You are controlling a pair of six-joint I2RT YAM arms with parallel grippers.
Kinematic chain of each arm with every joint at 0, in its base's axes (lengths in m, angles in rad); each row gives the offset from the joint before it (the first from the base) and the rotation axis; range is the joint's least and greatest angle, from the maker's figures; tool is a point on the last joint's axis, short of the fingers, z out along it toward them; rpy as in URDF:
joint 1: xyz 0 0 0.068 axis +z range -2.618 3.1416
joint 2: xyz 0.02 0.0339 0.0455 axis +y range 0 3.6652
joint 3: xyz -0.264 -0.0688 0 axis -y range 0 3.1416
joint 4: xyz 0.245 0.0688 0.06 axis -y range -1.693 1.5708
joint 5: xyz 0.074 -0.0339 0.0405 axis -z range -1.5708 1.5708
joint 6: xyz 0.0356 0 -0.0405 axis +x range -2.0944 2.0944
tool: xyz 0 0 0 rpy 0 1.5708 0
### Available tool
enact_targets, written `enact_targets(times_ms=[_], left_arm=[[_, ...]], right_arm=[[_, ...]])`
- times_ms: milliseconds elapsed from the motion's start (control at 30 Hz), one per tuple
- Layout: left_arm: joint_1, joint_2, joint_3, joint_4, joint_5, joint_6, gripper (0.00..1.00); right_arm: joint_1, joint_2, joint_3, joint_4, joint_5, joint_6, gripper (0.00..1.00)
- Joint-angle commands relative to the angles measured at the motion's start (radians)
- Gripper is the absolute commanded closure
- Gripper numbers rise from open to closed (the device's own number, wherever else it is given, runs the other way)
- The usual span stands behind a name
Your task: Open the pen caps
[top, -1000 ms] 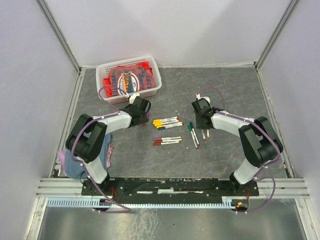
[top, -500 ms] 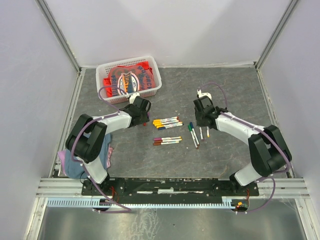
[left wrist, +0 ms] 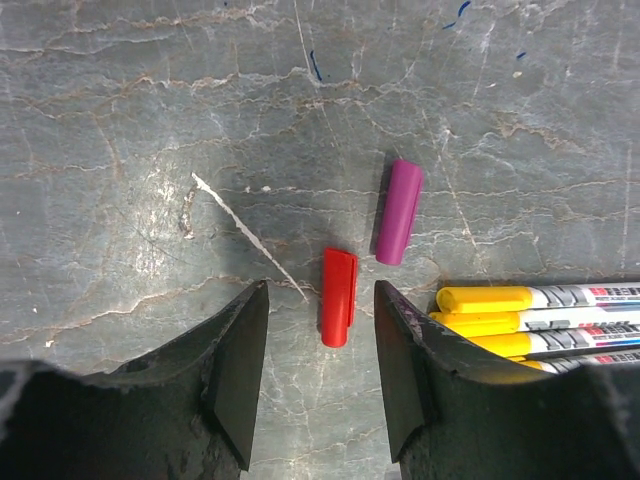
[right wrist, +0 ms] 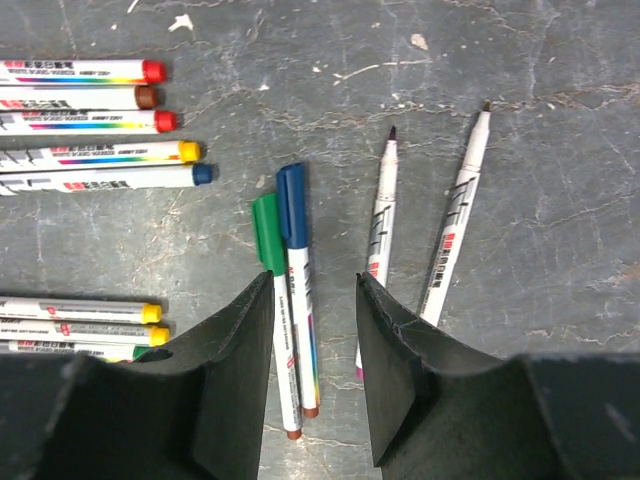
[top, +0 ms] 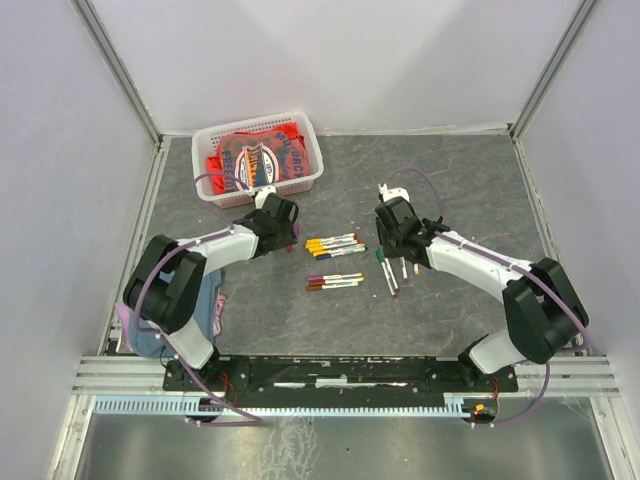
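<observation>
The left gripper [left wrist: 320, 296] has its fingers spread apart and grips nothing. A loose red cap [left wrist: 338, 297] lies flat on the bench [left wrist: 120, 150] in the gap between them, and a loose purple cap [left wrist: 399, 211] lies just beyond it; neither touches a finger. The jaws have widened over the last second, so the red cap looks newly let go, already off its pen. The right gripper [right wrist: 313, 285] has likewise opened and holds nothing. It has slid leftward from over the two bare-tipped pens [right wrist: 382, 215], which lie uncapped just to one side, and now straddles the barrel of the pen with the blue cap [right wrist: 291, 205], with the green cap [right wrist: 267, 233] lying against it. By that showing, two pens are done and these two are likely next. Further out, yellow caps [left wrist: 485, 298] sit close beside one left finger, and more rows of capped pens [right wrist: 100, 125] lie toward the bench's middle, packed closely enough to hamper picking one singly. A white basket [top: 312, 150] holding a red cloth [top: 250, 155] sits at the far left corner, well apart.
</observation>
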Motion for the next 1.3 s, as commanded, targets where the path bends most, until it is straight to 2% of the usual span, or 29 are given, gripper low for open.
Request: enact_targets(times_ms=[0, 433, 1267], left_arm=[[-0.001, -0.061, 0.001, 0.019, -0.008, -0.004, 0.46], [-0.001, -0.118, -0.009, 0.039, 0.003, -0.01, 0.46], [-0.002, -0.192, 0.0, 0.024, 0.009, -0.002, 0.46]], right_arm=[[0.02, 0.011, 0.008, 0.005, 0.018, -0.001, 0.55], [0.026, 0.052, -0.018, 0.013, -0.006, 0.014, 0.65], [0.026, 0.147, -0.017, -0.003, -0.024, 0.02, 0.7]])
